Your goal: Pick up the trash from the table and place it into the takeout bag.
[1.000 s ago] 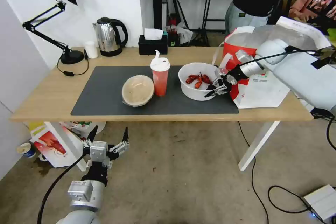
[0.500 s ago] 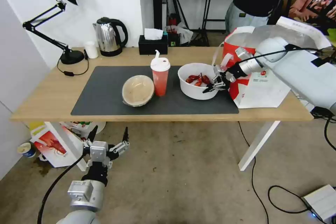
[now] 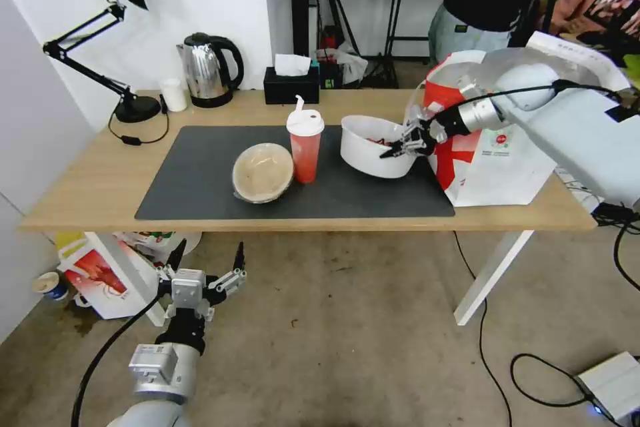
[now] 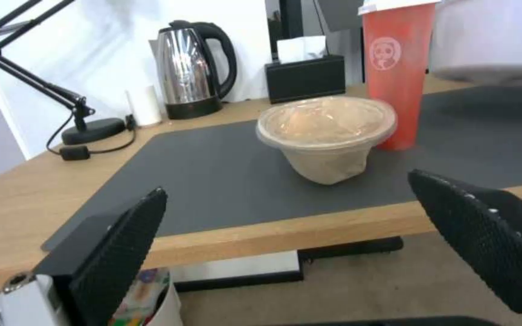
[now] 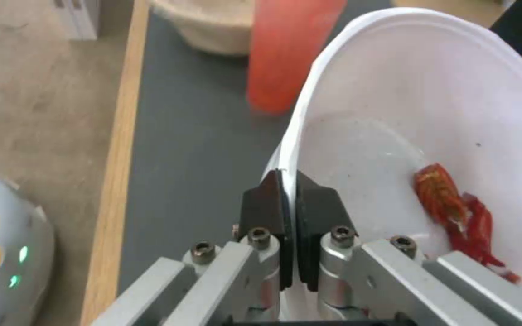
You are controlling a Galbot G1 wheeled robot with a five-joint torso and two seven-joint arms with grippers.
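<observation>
My right gripper point(image 3: 393, 149) point(image 5: 287, 181) is shut on the rim of the white bowl point(image 3: 370, 145) point(image 5: 442, 99), which is lifted and tilted above the dark mat point(image 3: 200, 180). Red crayfish shells point(image 5: 454, 203) lie inside the bowl. The red lidded cup point(image 3: 305, 147) point(image 4: 397, 72) and the tan paper bowl point(image 3: 263, 172) point(image 4: 327, 136) stand on the mat. The white-and-red takeout bag point(image 3: 493, 147) stands open at the table's right end, just beyond the bowl. My left gripper point(image 3: 203, 265) point(image 4: 309, 244) hangs open below the table's point(image 3: 87, 193) front edge.
A desk lamp point(image 3: 113, 33), a small white cup point(image 3: 174, 94), a kettle point(image 3: 210, 70) and a black tissue box point(image 3: 291, 85) line the table's far side. A red-and-white crayfish-print bag point(image 3: 100, 277) stands on the floor under the table. A person point(image 3: 487, 0) stands behind the bag.
My right gripper has raised the white bowl off the mat and tipped it, moving it up and toward the far side. The left arm has not moved.
</observation>
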